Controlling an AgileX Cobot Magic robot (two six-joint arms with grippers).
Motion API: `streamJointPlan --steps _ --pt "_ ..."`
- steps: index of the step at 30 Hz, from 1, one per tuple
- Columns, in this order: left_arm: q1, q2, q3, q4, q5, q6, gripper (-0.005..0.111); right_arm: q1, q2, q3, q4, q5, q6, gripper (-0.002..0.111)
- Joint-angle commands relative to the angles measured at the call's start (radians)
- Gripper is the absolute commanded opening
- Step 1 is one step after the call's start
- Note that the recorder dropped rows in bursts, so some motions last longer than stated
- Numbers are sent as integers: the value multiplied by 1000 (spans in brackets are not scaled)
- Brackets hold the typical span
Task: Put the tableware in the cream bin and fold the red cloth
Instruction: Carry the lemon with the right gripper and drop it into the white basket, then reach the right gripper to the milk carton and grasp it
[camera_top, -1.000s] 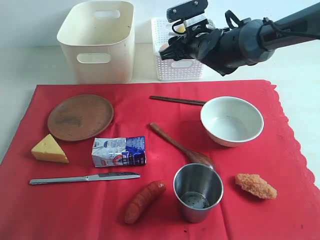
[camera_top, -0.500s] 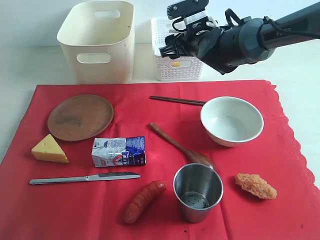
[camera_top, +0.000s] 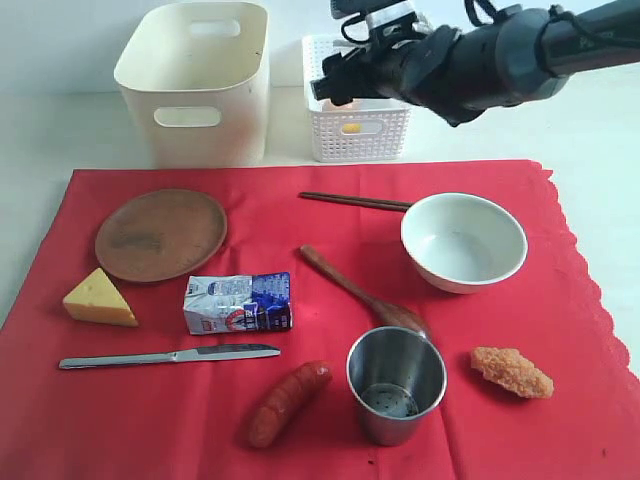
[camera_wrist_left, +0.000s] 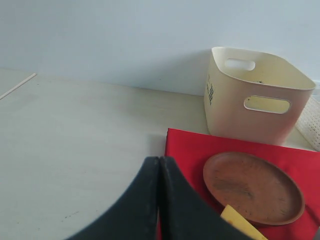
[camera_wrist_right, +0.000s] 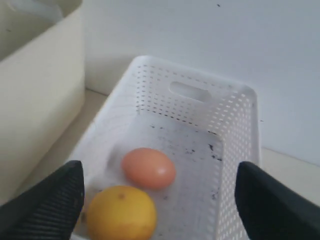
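Right gripper (camera_wrist_right: 157, 190), jaws wide apart and empty, hovering over the white lattice basket (camera_wrist_right: 200, 90). Directly beneath it lie an egg (camera_wrist_right: 148, 167) and a lemon (camera_wrist_right: 120, 212). Just beside the basket stands the cream bin (camera_top: 190, 75), with no tableware visible inside (its floor is only partly in view). Farther from the gripper, the red cloth (camera_top: 150, 420) lies flat and unfolded. On it, in order outward, are the chopsticks (camera_top: 355, 201), bowl (camera_top: 463, 240), plate (camera_top: 160, 234), spoon (camera_top: 355, 290), knife (camera_top: 170, 355) and cup (camera_top: 395, 385), mixed with cheese (camera_top: 99, 298), milk carton (camera_top: 238, 303) and sausage (camera_top: 288, 402). The left gripper (camera_wrist_left: 159, 200), fingers pressed together on nothing, hovers past the cloth's edge near the plate. Judged progress: early; no tableware is binned and the folding is not yet begun.
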Motion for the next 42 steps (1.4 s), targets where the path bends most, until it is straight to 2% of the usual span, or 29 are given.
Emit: streamJointPlan --steps 1,4,12,15,23,30,36,42 --pt "2 -7 0 -5 -12 -4 1 -1 -96 -5 -1 190 7 78" --pt "2 -7 0 -5 -12 -4 1 -1 -142 -5 14 270 67 78" --pt "2 -7 0 -5 -12 -4 1 -1 -181 4 16 412 73 75" --pt "2 -7 0 -5 -12 -4 1 -1 -181 22 7 419 55 63" --pt "2 -7 0 -5 -12 -4 1 -1 -181 27 -8 419 45 23" --pt "2 -7 0 -5 -12 -4 1 -1 -181 27 -8 424 36 0" --pt "2 -7 0 -5 -12 -4 1 -1 -183 37 -12 427 36 0" --pt "2 -7 0 -5 -12 -4 1 -1 -286 150 -8 399 36 0"
